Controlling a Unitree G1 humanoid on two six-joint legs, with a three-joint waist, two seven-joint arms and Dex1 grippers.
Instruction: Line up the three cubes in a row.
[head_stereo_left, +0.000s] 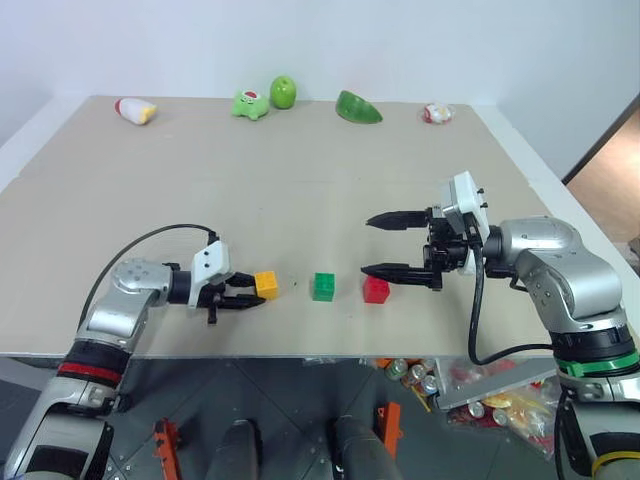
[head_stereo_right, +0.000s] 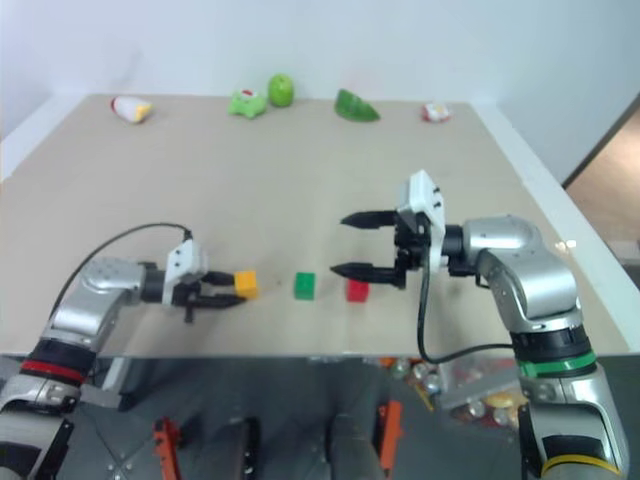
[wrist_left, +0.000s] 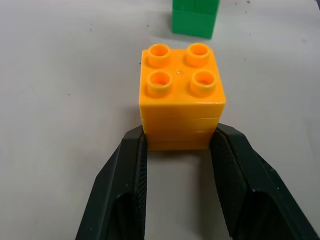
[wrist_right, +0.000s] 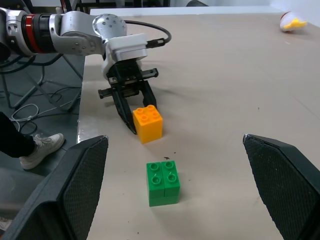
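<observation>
While the three are sitting in a row on the surface (head_stereo_left: 150, 200):
Left fingers (wrist_left: 175, 165): pinching the yellow cube (wrist_left: 181, 95).
Right fingers (head_stereo_left: 385, 245): standing spread, red cube (head_stereo_left: 376, 290) just below the lower one.
Green cube (head_stereo_left: 323, 286): lying between both.

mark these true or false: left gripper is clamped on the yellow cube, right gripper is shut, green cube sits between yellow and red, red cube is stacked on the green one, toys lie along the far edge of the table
1. The left gripper is clamped on the yellow cube. True: its fingers press the cube's two sides.
2. The right gripper is shut. False: its jaws stand wide apart with nothing between them.
3. The green cube sits between the yellow and the red cube. True.
4. The red cube is stacked on the green one. False: both rest on the table, apart from each other.
5. Toys lie along the table's far edge. True.
</observation>
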